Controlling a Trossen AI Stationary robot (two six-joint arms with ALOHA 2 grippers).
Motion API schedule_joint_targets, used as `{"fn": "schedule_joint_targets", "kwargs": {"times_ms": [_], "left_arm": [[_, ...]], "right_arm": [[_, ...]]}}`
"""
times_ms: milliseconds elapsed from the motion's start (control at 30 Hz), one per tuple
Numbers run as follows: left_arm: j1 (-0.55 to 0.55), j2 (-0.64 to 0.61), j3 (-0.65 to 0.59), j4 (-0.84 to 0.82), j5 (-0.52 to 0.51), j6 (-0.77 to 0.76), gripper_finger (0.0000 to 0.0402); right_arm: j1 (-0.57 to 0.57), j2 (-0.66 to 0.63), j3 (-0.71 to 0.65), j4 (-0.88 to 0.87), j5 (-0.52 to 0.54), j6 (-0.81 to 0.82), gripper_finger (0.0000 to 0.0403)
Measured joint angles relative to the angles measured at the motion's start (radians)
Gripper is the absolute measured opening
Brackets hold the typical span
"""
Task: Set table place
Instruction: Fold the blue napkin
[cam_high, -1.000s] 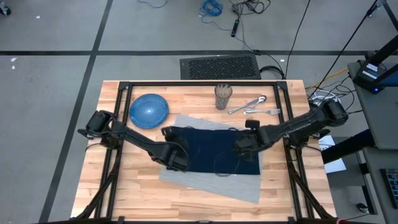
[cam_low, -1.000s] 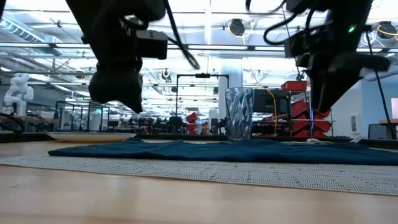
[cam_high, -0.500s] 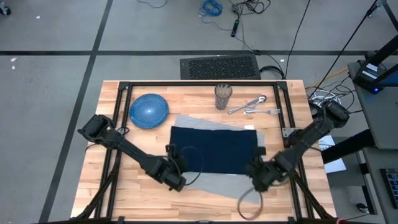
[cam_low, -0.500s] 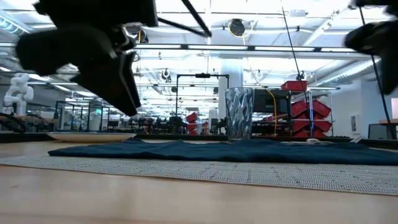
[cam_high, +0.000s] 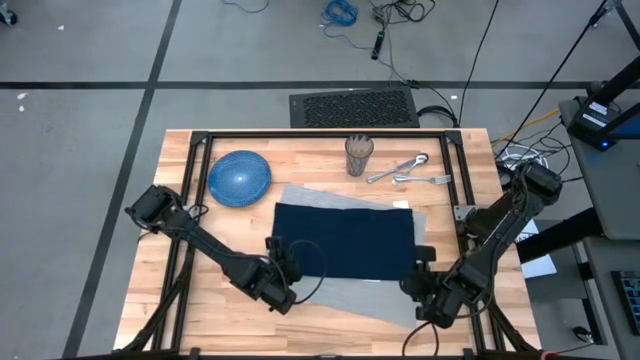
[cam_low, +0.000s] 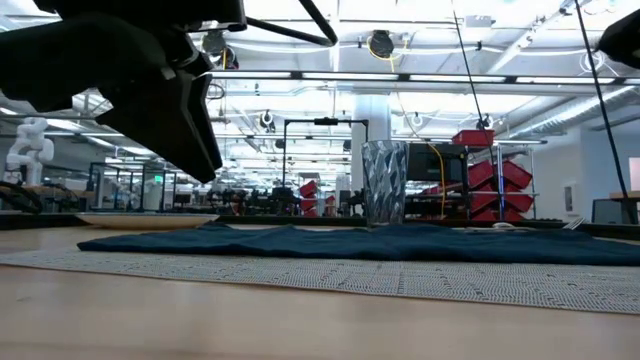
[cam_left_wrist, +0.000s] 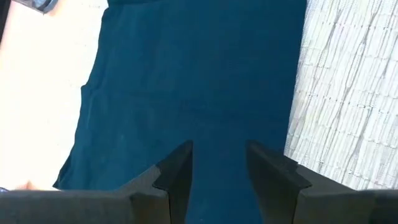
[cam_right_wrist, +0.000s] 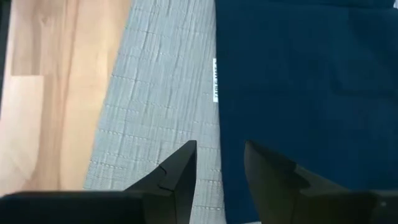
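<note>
The grey placemat (cam_high: 345, 297) lies flat on the wooden table (cam_high: 210, 290), slightly askew. A navy napkin (cam_high: 345, 240) lies spread flat on top of it. My left gripper (cam_high: 288, 262) hovers open above the napkin's near left corner; in its wrist view its fingers (cam_left_wrist: 177, 171) stand apart over the navy cloth (cam_left_wrist: 186, 87). My right gripper (cam_high: 418, 278) hovers open above the napkin's near right corner, over the seam between placemat (cam_right_wrist: 161, 93) and napkin (cam_right_wrist: 311, 87). Neither gripper holds anything.
A round blue plate (cam_high: 240, 178) sits at the far left, a clear glass (cam_high: 359, 155) at the far middle, and metal cutlery (cam_high: 405, 170) to its right. Bare wood shows left and right of the placemat and along the near edge (cam_low: 250, 320).
Both arms have swung toward the table's near edge, off the middle of the napkin: the left gripper to its near left corner, the right gripper farther, to its near right corner. The napkin now lies uncovered and flat on the placemat.
</note>
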Motion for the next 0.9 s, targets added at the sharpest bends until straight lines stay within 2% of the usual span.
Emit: {"fn": "schedule_joint_targets", "kwargs": {"times_ms": [200,433,600,900], "left_arm": [[-0.03,0.0,0.0,-0.018,0.023,-0.053,0.0132],[-0.028,0.0,0.0,0.08,0.003,-0.103,0.0132],[-0.007,0.0,0.0,0.085,-0.002,-0.172,0.0132],[-0.001,0.002,0.0,0.077,-0.014,-0.102,0.0132]], "right_arm": [[-0.002,0.0,0.0,0.037,0.018,-0.009,0.012],[-0.002,0.0,0.0,0.083,0.06,-0.043,0.012],[-0.004,0.0,0.0,0.094,0.056,-0.056,0.012],[0.005,0.0,0.0,0.0,0.018,0.022,0.012]]}}
